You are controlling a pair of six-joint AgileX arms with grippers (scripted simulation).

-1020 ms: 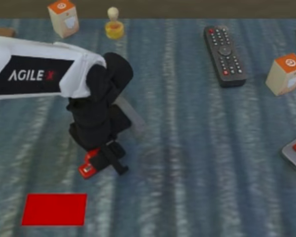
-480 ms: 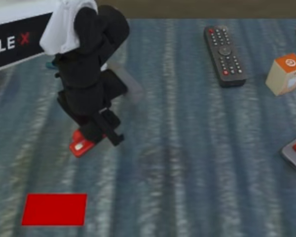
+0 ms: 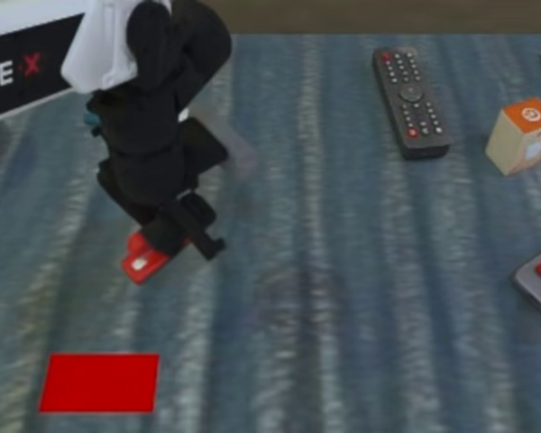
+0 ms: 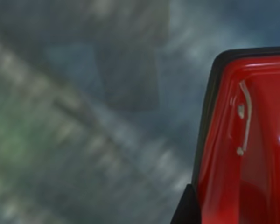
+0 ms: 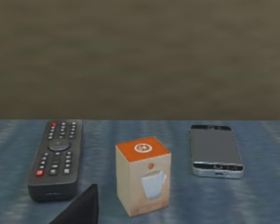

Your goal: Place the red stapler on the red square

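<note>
- One blue-grey streaky table (image 3: 361, 298) fills the top view, with a brown strip behind it.
- Left gripper (image 3: 176, 239) is closed on the red stapler (image 3: 144, 262), held over the table's left side.
- Red square (image 3: 99, 382) lies flat near the front left, apart from the stapler.
- Remote (image 3: 409, 90) and small box (image 3: 521, 135) sit far right.

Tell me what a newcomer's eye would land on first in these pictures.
First the big black-and-white left arm reaching in from the top view's upper left, its end effector clamped on the small glossy red stapler. Next the flat bright red square near the table's lower left corner, unoccupied. A long black remote control lies at upper right.
</note>
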